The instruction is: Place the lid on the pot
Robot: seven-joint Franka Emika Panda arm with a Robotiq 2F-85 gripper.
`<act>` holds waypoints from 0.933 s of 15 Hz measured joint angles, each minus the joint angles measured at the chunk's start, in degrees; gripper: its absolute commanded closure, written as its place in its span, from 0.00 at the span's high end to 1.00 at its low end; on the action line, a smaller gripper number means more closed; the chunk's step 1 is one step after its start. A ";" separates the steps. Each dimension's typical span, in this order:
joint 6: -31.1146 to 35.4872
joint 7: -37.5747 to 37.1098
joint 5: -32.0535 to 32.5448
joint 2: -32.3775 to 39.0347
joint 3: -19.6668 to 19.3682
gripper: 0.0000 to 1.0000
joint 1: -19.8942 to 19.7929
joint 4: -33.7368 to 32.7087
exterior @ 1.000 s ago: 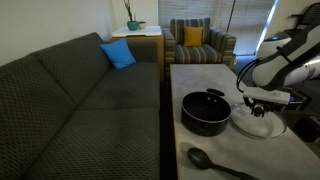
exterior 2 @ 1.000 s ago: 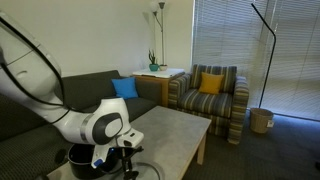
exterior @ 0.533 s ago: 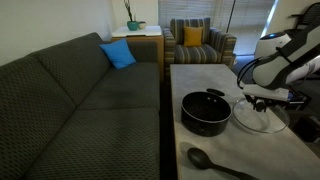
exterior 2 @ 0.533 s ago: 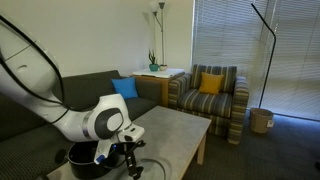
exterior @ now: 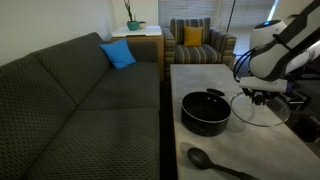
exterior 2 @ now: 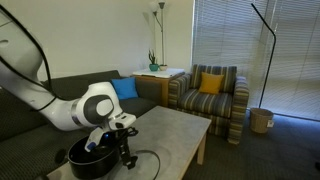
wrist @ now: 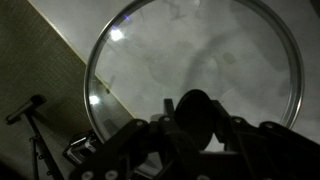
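The dark grey sofa point(exterior: 80, 95) runs alongside the pale table point(exterior: 200, 75). The robot arm point(exterior 2: 85, 105) reaches down over the table. The pot point(exterior: 206, 112) stands uncovered on the table. The lid point(exterior: 272, 112) is just beside the pot, on the side away from the sofa. It appears raised off the surface and is not over the pot. A black spoon point(exterior: 215, 162) lies near the pot. The gripper point(wrist: 195, 118) has its fingers clamped on the lid's dark centre knob point(wrist: 196, 108).

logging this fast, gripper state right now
Gripper: shut on the lid, fingers on its centre knob, beside the pot.
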State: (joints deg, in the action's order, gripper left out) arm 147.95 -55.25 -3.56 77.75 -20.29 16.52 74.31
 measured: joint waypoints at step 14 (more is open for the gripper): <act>1.03 3.25 7.57 -22.19 1.31 0.14 2.09 20.38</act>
State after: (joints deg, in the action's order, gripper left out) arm 148.98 -51.99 4.01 55.56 -18.98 18.61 94.69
